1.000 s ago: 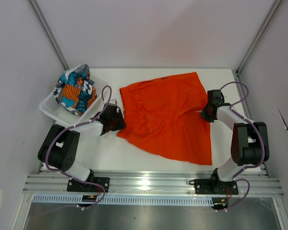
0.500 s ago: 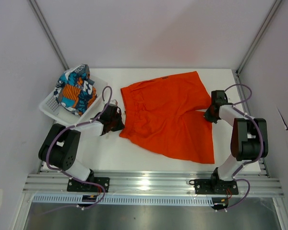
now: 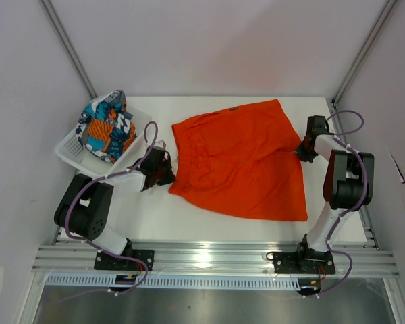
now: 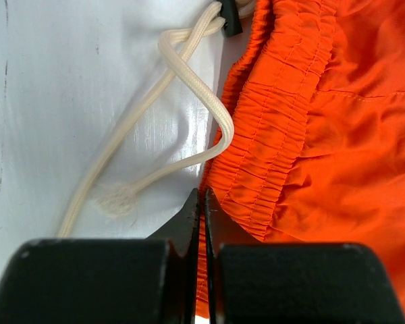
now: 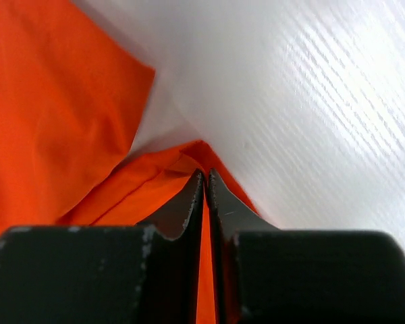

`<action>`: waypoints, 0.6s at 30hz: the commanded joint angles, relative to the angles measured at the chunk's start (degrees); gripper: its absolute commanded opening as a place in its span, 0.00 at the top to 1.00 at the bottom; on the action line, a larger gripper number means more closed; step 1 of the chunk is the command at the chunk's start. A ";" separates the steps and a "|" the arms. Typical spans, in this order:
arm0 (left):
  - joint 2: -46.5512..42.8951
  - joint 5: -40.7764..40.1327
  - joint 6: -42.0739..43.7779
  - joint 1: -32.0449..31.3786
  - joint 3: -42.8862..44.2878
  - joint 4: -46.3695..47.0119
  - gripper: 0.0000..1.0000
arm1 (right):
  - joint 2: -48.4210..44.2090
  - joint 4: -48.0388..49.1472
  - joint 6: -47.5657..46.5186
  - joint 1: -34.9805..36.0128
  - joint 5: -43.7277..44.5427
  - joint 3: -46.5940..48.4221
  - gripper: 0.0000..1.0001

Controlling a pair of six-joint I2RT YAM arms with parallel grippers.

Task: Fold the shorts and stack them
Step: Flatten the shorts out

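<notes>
Pinching the orange shorts [image 3: 239, 162], spread flat mid-frame, my left claw [image 4: 204, 202] clamps the waistband and my right claw [image 5: 206, 179] a leg hem. Nothing is folded yet; the patterned shorts [image 3: 106, 128] sit in the upper-left basket [image 3: 67, 145].

1. Table [image 3: 189, 226]: white, flat, glossy top. Close under my wrists it shows fine streaks of reflected light and a few faint scratches.
2. Back wall [image 3: 216, 47]: plain pale panel, matt.
3. Left wall [image 3: 20, 101] and right wall [image 3: 391, 81]: the same pale panels, closing me in on both sides. The right one has a small dark mark.
4. Left post [image 3: 67, 47] and right post [image 3: 364, 47]: grey metal, rising aslant from the table's far corners.
5. Rail [image 3: 216, 260]: ribbed aluminium along my near edge, with bright glare at its middle.
6. Slotted strip [image 3: 209, 280]: white, just below the rail.
7. Grey sheet [image 3: 209, 307]: dull metal, lowest in view.
8. Light: even and soft, shadows faint.
</notes>
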 commanded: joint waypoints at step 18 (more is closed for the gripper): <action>-19.17 -4.95 -1.28 -0.83 -6.55 -11.46 0.04 | -8.23 -4.66 1.61 -1.91 0.19 -2.14 0.14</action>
